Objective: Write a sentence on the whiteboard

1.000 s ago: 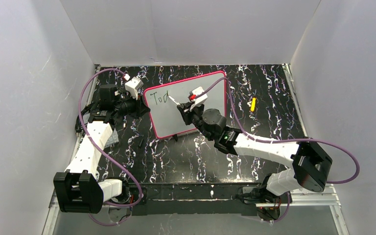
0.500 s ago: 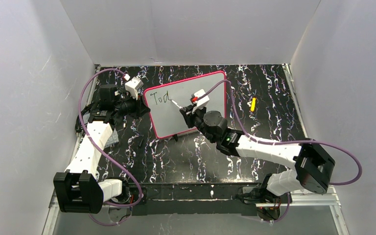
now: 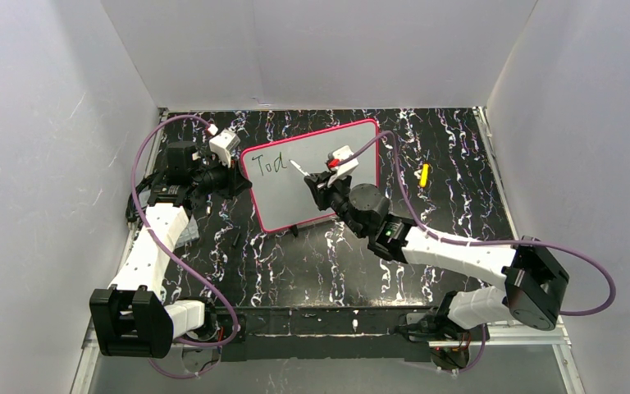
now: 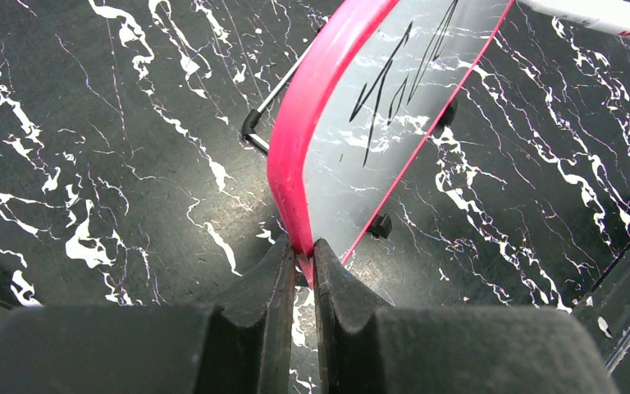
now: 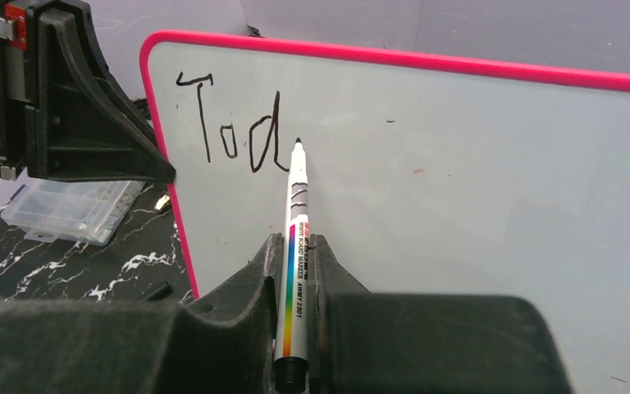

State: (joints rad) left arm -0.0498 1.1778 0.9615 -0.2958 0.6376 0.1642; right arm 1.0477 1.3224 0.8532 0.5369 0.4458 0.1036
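Shifted rightward over the last second: right arm, elbow further out and lower, wrist carried along the board. With it the marker, tip now just past the "d" rather than at it. No change at the left arm or the board's stance; the last downstroke of the "d" has been finished.

Black marbled table under everything. Standing on it toward the far side, left of centre, tilted back on small black feet: whiteboard, pink-red frame, mostly bare. Steadied at its left edge by the left gripper, jaws pressed together on the frame. Right gripper pinching the marker's barrel, tip pointing up the board, at or just off the surface beside the last stroke; actual contact not certain from these views. Of the sentence, only "Tod" so far, black, at the board's upper left. Well apart on the table to the right, a small yellow object; beyond the board's left edge, a clear plastic box.

Judged early in the writing step: first word unfinished. Next calls for setting the tip down just right of the "d", forming the following letter at matching height with light, even pressure, and keeping the left pinch firm so the board does not rock back.
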